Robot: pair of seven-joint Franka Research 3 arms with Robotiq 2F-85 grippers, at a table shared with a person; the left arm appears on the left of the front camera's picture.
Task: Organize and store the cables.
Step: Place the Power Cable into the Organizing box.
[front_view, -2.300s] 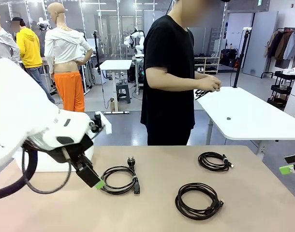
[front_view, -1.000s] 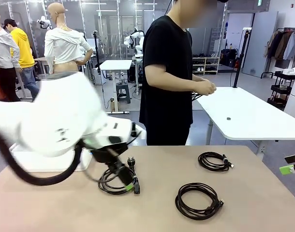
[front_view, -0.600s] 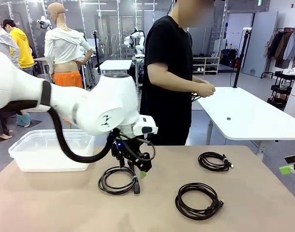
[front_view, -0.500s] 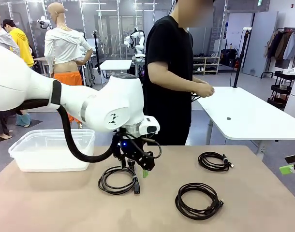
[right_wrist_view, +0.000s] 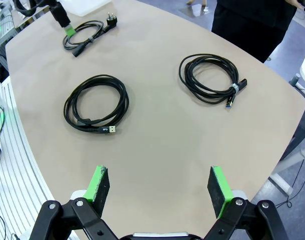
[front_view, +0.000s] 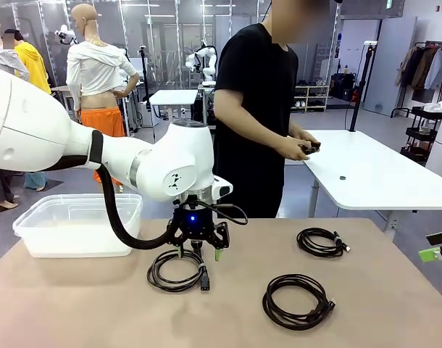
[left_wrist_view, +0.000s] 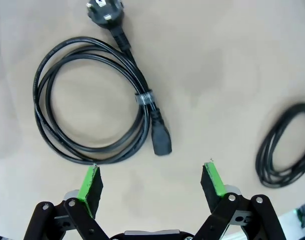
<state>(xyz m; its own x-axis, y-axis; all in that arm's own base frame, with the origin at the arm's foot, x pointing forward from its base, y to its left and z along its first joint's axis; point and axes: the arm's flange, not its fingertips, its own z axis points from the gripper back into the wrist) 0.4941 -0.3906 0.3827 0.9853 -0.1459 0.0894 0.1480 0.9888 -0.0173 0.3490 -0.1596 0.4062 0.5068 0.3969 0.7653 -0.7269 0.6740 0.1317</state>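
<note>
Your left gripper (front_view: 199, 254) hangs fingers-down over the tan table (front_view: 98, 312), left of centre, with its green pads spread wide and nothing between them. Directly under it lies a coiled black power cord (front_view: 203, 278), flat on the table. In the left wrist view the left gripper (left_wrist_view: 151, 181) sits just past the coil's edge, the cord (left_wrist_view: 142, 97) is bound by a small tie, and its round wall plug points away while the appliance plug lies nearest the pads. A second coiled cable (front_view: 315, 313) rests near the table's middle, closer to you. A third coiled cable (front_view: 340, 243) lies farther back and to the right; all three are well apart. Your right gripper (front_view: 438, 250) waits at the table's right edge. In its wrist view the right gripper (right_wrist_view: 157, 186) is also spread and empty, looking across the second cable (right_wrist_view: 92, 127), the third cable (right_wrist_view: 231, 90) and the power cord (right_wrist_view: 82, 35). A clear plastic bin (front_view: 76, 225) stands at the far left of the table. A person at the far side has both hands (front_view: 301, 148) together around something small and dark.
</note>
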